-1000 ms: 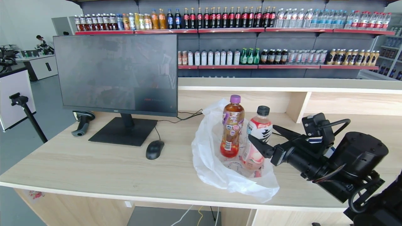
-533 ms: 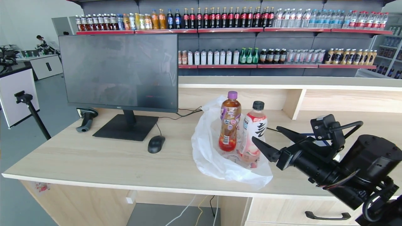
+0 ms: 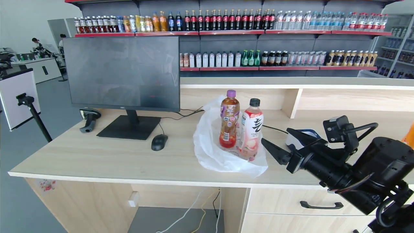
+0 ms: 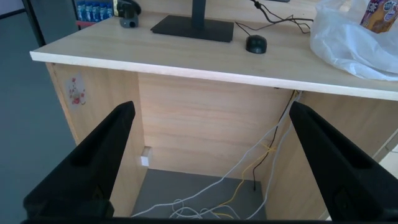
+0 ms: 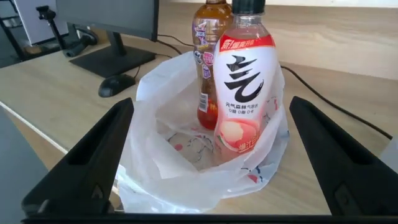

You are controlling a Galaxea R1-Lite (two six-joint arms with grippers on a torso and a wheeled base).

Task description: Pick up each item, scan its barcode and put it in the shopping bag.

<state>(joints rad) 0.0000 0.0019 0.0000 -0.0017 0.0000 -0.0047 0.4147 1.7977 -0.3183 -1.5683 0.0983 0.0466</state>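
My right jaws are spread wide and hold nothing. They hang just beside the bag (image 3: 207, 150), on its right, tips pointed at the pink bottle (image 3: 250, 129), near it but apart. That bottle and the tea bottle (image 3: 229, 119) both stand upright inside the bag on the counter (image 3: 113, 158), close together; I cannot tell whether they touch. My left jaws are also wide and empty, low in front of the counter, below its edge, facing the cables (image 4: 267, 155) underneath. I judge both bottles bagged, so the step in hand is to get clear of the bag and look for whatever is left. An orange thing (image 3: 409, 136) at the far right may be another item, but I cannot tell what it is. To do this well I should draw the right arm straight back along its own line and not sweep sideways. The nearer tip is close to the loose plastic rim, and a snag there could tug the bag and topple the tall bottles. I should also mind the small white box (image 3: 300, 137) just beyond the jaws. The hand scanner (image 3: 89, 119) sits left of the monitor (image 3: 123, 72), well apart from the bag, so a next item would need a long carry across.
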